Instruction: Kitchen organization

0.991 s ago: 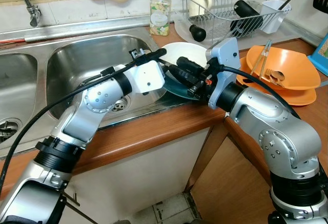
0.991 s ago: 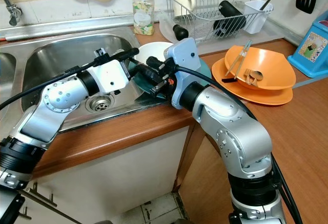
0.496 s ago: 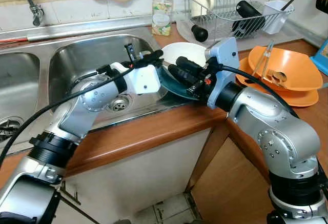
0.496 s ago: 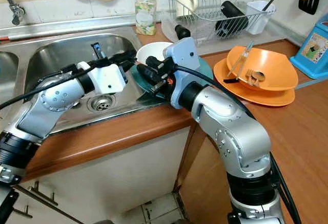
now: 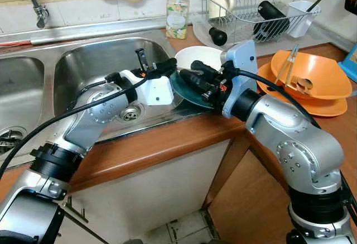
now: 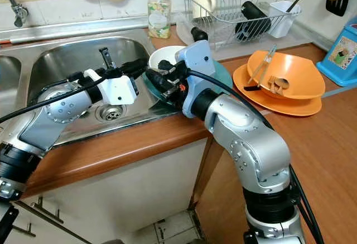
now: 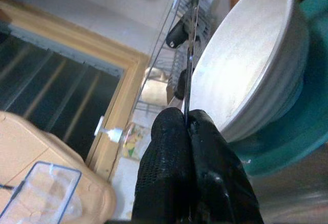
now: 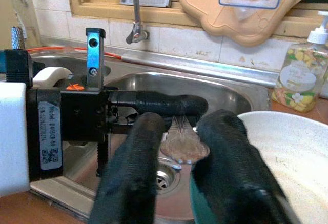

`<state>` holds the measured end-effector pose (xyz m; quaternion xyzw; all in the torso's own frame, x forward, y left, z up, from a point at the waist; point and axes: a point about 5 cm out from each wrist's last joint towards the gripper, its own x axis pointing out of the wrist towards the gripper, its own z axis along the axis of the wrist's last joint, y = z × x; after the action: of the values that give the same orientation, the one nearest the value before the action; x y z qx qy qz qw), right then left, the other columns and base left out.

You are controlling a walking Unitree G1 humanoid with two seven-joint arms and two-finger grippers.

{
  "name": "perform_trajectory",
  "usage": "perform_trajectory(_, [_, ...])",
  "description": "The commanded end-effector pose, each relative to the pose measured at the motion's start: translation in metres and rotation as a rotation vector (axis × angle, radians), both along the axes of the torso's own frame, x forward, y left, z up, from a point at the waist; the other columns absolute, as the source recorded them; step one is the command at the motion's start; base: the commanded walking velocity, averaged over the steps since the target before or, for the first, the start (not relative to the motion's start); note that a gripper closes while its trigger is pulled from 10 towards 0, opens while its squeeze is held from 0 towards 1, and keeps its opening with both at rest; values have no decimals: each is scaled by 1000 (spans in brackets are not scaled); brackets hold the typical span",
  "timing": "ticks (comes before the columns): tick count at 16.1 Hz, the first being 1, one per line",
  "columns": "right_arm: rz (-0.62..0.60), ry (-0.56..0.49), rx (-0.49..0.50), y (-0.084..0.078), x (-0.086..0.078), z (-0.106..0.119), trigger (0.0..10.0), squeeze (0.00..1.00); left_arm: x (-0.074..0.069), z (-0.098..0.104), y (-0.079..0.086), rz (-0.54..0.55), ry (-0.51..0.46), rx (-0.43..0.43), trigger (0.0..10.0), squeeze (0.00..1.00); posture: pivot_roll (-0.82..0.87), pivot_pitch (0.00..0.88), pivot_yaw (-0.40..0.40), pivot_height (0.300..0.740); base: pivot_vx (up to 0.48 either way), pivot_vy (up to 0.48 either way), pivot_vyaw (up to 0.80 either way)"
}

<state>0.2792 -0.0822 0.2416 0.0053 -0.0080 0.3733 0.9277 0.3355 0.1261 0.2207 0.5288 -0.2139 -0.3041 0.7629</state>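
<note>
Wooden counter edge (image 5: 167, 143) runs along the front, with both silver arms reaching over it toward the right-hand sink basin (image 5: 83, 71). The left gripper (image 5: 162, 66) hangs over the basin's right rim, its two black fingers (image 7: 174, 172) pressed together on the thin metal handle of a spoon (image 8: 183, 144). The spoon's bowl, seen in the right wrist view, lies just between the right gripper's two spread fingers (image 8: 130, 178), which do not close on it. The right gripper (image 5: 189, 76) faces the left one from the counter side, fingertips nearly meeting it above a teal plate (image 5: 192, 94) that sits at the corner of the sink. On the plate rests a white bowl (image 5: 202, 57), directly behind both grippers; the spoon handle runs beside its rim in the left wrist view.

Right of these, an orange bowl stacked on an orange plate holds tongs (image 5: 287, 62). Farther back, a soap dispenser (image 5: 175, 12) stands by the sink's rear edge, and a wire dish rack (image 5: 251, 9) holds a mug (image 5: 221, 3), dark bottles and a white cutlery caddy (image 5: 301, 15). A tap (image 5: 34, 4) rises at the far left.
</note>
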Motion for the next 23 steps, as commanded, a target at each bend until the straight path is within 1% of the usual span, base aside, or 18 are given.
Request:
perform_trajectory(1, [-23, -22, -8, -2, 3, 6, 10000, 0, 4, 6, 8, 33, -28, 8, 0, 0, -43, 0, -17, 740, 0, 0, 0])
perform_trajectory(2, [-23, -30, -15, -3, 3, 6, 10000, 0, 7, 6, 15, 68, -24, 8, 0, 0, -44, 0, -16, 740, 0, 0, 0])
perform_trajectory(3, [-13, -34, -23, -3, 2, 6, 10000, 0, 12, 3, 26, 134, 2, 11, 0, 0, -47, 0, -13, 740, 0, 0, 0])
perform_trajectory(5, [0, -33, -34, -3, -1, 5, 10000, 0, 18, -2, 41, 222, 49, 9, 0, 0, -51, 0, -9, 740, 0, 0, 0])
perform_trajectory(6, [14, -29, -45, -2, -3, 3, 10000, 0, 21, -7, 52, 292, 76, 17, 0, 0, -52, 0, -8, 740, 0, 0, 0])
perform_trajectory(7, [32, -23, -56, -2, -5, 2, 10000, 0, 25, -12, 62, 368, 119, 9, 0, 0, -52, 0, -8, 740, 0, 0, 0])
perform_trajectory(8, [72, -7, -78, 0, -9, -2, 10000, 0, 30, -23, 75, 474, 218, 15, 0, 0, -50, 0, -11, 740, 0, 0, 0])
perform_trajectory(9, [106, 7, -106, 2, -12, -6, 10000, 0, 32, -36, 81, 525, 294, 73, 4118, 0, -50, 0, -9, 740, 0, 0, 0])
perform_trajectory(10, [115, 11, -118, 2, -13, -8, 10000, 0, 32, -41, 82, 536, 309, 107, 4118, 0, -50, 0, -9, 740, 0, 0, 0])
perform_trajectory(11, [115, 20, -147, 2, -13, -13, 10000, 0, 33, -53, 87, 592, 382, 88, 9647, 0, -54, 0, -8, 740, 0, 0, 0])
perform_trajectory(12, [114, 22, -155, 2, -13, -14, 10000, 0, 33, -57, 88, 610, 404, 76, 9647, 0, -54, 0, -8, 740, 0, 0, 0])
perform_trajectory(13, [110, 23, -161, 1, -13, -15, 10000, 0, 33, -62, 90, 629, 439, 69, 10000, 0, -56, 0, -7, 740, 0, 0, 0])
perform_trajectory(15, [103, 20, -176, 0, -13, -17, 10000, 0, 32, -75, 93, 663, 516, 62, 10000, 0, -59, 0, -6, 740, 0, 0, 0])
perform_trajectory(16, [103, 21, -187, 0, -14, -18, 10000, 0, 31, -81, 93, 674, 567, 61, 10000, 976, -61, 0, -5, 740, 0, 0, 0])
perform_trajectory(17, [105, 20, -194, -1, -14, -19, 10000, 0, 30, -85, 92, 674, 606, 62, 10000, 1000, -61, 0, -5, 740, 0, 0, 0])
perform_trajectory(20, [95, 21, -199, -2, -14, -20, 10000, 0, 28, -90, 92, 676, 627, 60, 10000, 1000, -63, 0, -4, 740, 0, 0, 0])
perform_trajectory(23, [-21, -4, -184, -10, -2, -15, 10000, 0, 26, -90, 94, 683, 612, 19, 10000, 1000, -63, 0, -4, 740, 0, 0, 0])
